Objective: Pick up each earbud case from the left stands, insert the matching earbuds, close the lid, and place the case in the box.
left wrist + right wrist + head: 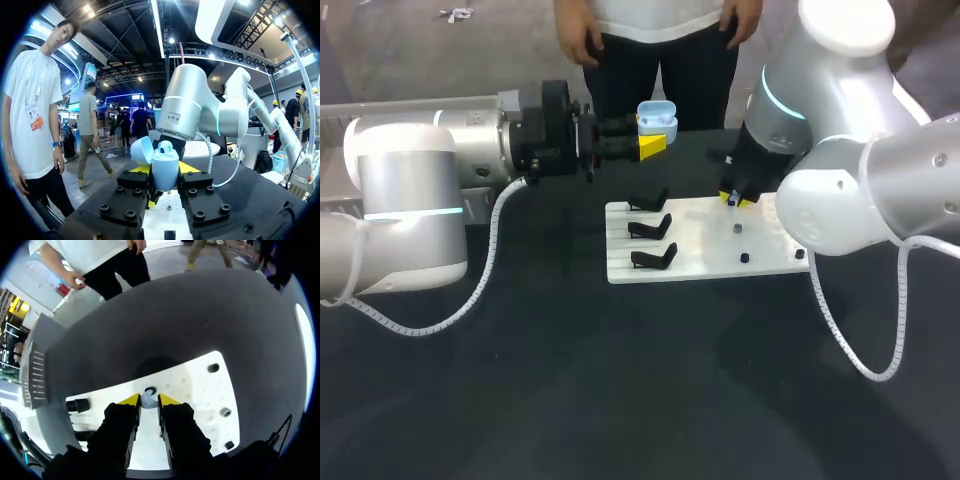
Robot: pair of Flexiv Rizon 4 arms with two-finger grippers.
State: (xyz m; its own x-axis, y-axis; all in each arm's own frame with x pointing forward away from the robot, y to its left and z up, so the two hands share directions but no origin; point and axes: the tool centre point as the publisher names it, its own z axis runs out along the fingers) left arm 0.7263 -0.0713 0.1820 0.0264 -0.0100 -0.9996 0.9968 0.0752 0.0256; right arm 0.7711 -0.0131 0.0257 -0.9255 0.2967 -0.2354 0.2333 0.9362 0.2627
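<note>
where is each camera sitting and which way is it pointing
Head view: fixed above and behind, looking down on the table; both arms show, left gripper holding the earbud case, right gripper down at the white board.
Left wrist view: on the left wrist, looking level along its gripper at the open case, the right arm beyond.
Right wrist view: on the right wrist, looking down on the board, an earbud in its gripper.
Shared: the case in head and left wrist; the board in head and right wrist.

Glossy pale-blue plastic earbud case (165, 170), smooth white board (700, 250) with a slight sheen, matt black tabletop (620, 380).
</note>
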